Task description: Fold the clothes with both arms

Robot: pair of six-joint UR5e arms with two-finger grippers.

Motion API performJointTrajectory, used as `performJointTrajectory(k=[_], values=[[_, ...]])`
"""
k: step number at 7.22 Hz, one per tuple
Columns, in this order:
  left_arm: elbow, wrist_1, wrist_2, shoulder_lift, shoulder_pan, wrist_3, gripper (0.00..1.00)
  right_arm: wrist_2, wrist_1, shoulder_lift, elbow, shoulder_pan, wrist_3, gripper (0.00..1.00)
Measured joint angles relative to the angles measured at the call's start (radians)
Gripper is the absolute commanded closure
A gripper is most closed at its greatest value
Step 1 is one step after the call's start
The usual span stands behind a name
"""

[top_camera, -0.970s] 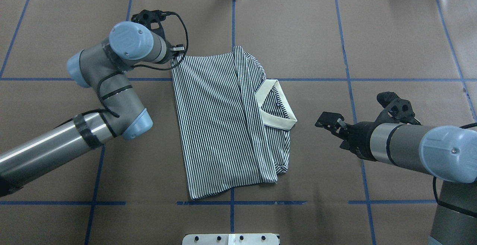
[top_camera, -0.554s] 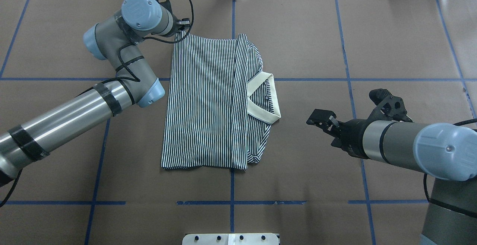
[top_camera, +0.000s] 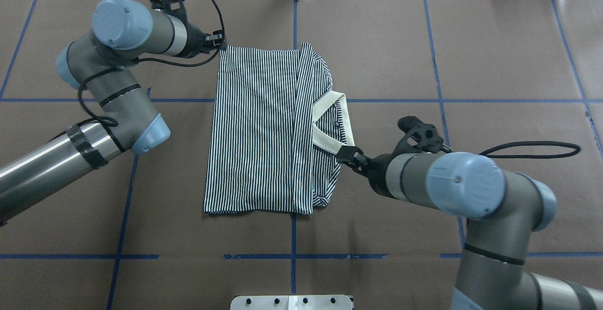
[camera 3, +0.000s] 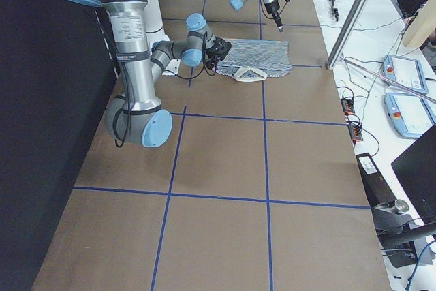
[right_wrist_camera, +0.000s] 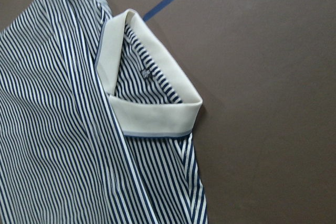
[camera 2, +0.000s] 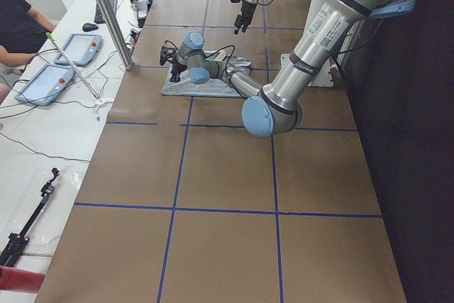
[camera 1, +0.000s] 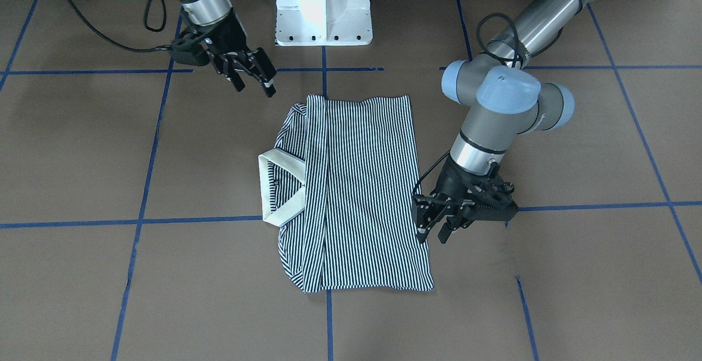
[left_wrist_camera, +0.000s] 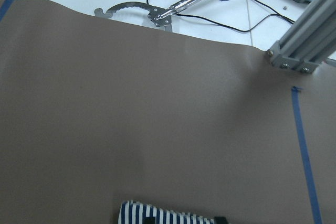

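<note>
One broad table [top_camera: 494, 55] covered in brown paper and crossed by blue tape lines [top_camera: 494, 100] fills the overhead view. Two grey arms reach over it: the left arm [top_camera: 113, 98] bends toward the far side, and the right arm [top_camera: 461, 183] stretches in toward the centre. Between them, at the middle of the table, the striped polo shirt [top_camera: 259, 126] lies flat, folded into a rough rectangle with its side panels turned in. Its cream collar [right_wrist_camera: 157, 116] stands up at the edge facing the robot's right side.

The left gripper [camera 1: 436, 228] sits low just beside the shirt's far corner on the robot's left, with its fingers spread apart and no cloth between them. The right gripper [camera 1: 253, 80] has its fingers parted too and holds nothing. Overhead it lines up with the near corner of the collar, while the front-facing view shows it apart from the shirt. A small button [right_wrist_camera: 145, 73] shows inside the open collar.
</note>
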Motion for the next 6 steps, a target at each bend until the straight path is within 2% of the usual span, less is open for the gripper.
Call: performJointTrajectory(k=[1,2,4,6], values=[[-0.045,0.0,-0.01,0.033,0.0,-0.001,0.49,0.001,-0.121,0.098,-0.053,-0.032,-0.097,0.0],[-0.061,0.0,-0.013,0.047,0.0,-0.001,0.49,0.004,-0.184,0.166,-0.106,-0.052,-0.192,0.0],[-0.067,0.0,-0.015,0.06,0.001,-0.002,0.48,0.016,-0.237,0.292,-0.264,-0.063,-0.369,0.0],[-0.068,0.0,-0.015,0.062,0.005,-0.017,0.48,0.02,-0.254,0.375,-0.402,-0.064,-0.468,0.0]])
